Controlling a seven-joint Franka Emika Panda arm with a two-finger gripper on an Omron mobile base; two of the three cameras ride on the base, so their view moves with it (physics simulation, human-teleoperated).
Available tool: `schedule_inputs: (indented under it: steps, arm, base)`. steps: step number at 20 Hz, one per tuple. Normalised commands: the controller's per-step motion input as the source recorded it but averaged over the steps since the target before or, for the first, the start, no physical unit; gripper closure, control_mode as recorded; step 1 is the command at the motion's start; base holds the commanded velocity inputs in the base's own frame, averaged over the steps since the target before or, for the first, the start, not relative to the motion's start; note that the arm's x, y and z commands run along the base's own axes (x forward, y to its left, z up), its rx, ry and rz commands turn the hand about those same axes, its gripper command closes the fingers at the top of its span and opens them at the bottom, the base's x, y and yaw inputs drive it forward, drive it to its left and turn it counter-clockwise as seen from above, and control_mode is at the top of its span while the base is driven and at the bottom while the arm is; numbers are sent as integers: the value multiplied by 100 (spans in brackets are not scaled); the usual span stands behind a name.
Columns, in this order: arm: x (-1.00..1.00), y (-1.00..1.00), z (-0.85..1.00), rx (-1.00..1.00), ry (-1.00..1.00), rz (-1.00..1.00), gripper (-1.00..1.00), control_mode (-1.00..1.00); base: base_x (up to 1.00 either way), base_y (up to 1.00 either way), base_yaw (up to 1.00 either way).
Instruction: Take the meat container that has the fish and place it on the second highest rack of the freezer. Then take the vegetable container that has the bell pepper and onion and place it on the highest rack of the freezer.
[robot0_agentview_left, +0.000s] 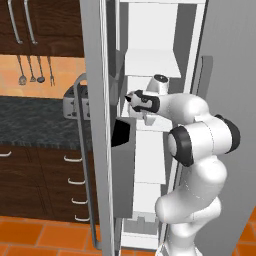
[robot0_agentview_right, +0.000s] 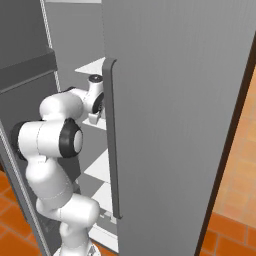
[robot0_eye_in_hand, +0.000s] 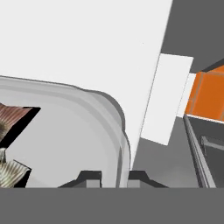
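Meat container (robot0_eye_in_hand: 65, 131): clear grey tray with a rounded corner, sitting at 8 o'clock in the hand view, its rim running down to 6 o'clock. The gripper (robot0_eye_in_hand: 114, 178) is clamped on that rim, one dark fingertip (robot0_eye_in_hand: 89, 177) inside the wall, the other just outside it. A patch of dark brown ribbed stuff lies in the tray at 9 o'clock, cut off by the frame edge; can't tell from this whether it's the fish.

A flat white shelf (robot0_eye_in_hand: 87, 39) lies under the tray and runs up to 12 o'clock. Which rack this is, the hand view doesn't settle. A narrow white strip (robot0_eye_in_hand: 168, 98) stands at 2 o'clock, orange floor tiles (robot0_eye_in_hand: 205, 96) at 3 o'clock beyond it.

Left base view: the freezer (robot0_agentview_left: 150, 60) is open, white walls, stacked shelves. The arm's wrist (robot0_agentview_left: 145, 102) reaches in at centre, level with a shelf below the top visible one (robot0_agentview_left: 152, 62). The grey door (robot0_agentview_left: 97, 125) stands edge-on at 9 o'clock with a dark bin (robot0_agentview_left: 122, 165) on it. Toaster (robot0_agentview_left: 75, 102) on the dark counter at 9 o'clock, utensils (robot0_agentview_left: 35, 70) hanging at 10 o'clock.

Right base view: a closed grey fridge door (robot0_agentview_right: 175, 125) with a vertical handle (robot0_agentview_right: 112, 140) covers most of the compartment; the wrist goes behind that handle.
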Motion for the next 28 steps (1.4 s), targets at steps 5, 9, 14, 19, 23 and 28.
schedule_inputs:
  steps: [5,9,14,19,23,28]
  arm:
    - [44,0,-14,0,5,-2,-100,-100]
    - [52,0,-19,0,5,-2,-100,-100]
    - [-12,9,3,0,-3,1,-100,-100]
    - [-65,13,52,-4,-11,11,-100,-100]
    - [-100,0,36,-21,-10,36,-100,-100]
    - [-100,0,41,-40,-5,55,-100,-100]
  base:
    - [0,0,0]
    - [0,0,0]
    - [0,0,0]
    - [0,0,0]
    - [0,0,0]
    - [0,0,0]
